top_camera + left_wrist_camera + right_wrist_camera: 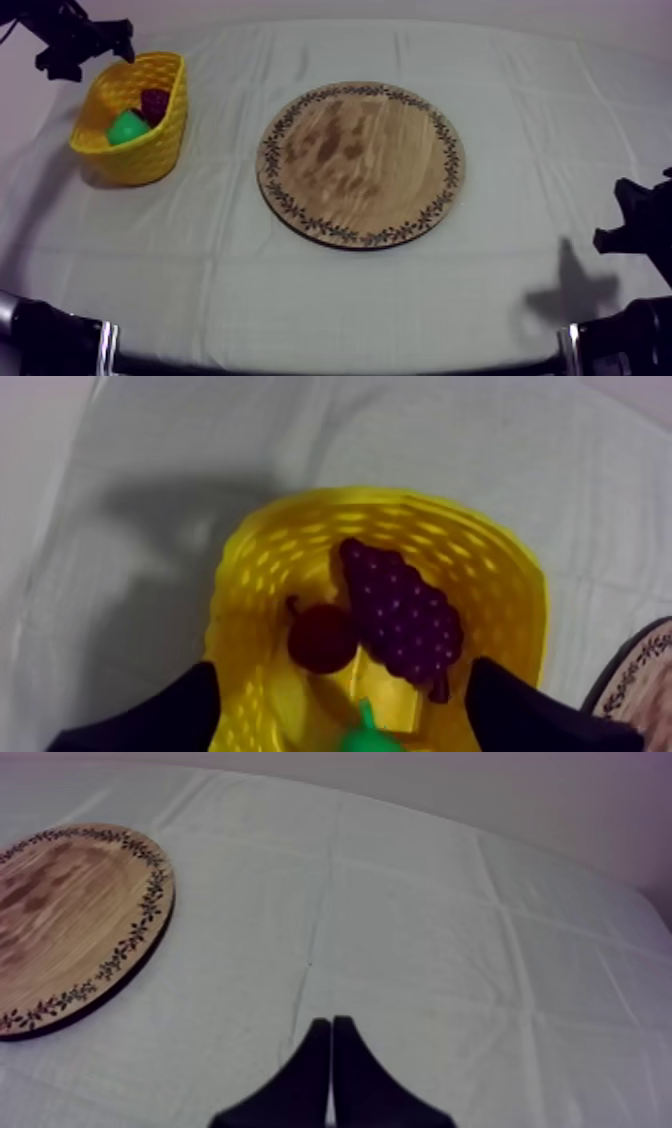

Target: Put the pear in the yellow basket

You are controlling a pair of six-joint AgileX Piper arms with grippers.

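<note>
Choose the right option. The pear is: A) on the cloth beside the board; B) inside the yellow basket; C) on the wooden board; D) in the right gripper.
B: the green pear lies inside the yellow basket, next to the grapes and the small red fruit.

Counted are one round wooden board [360, 163], one yellow basket [150, 160], and three toy fruits: one green pear [127, 128], one purple bunch of grapes [400, 616], one small red fruit [322, 638].
</note>
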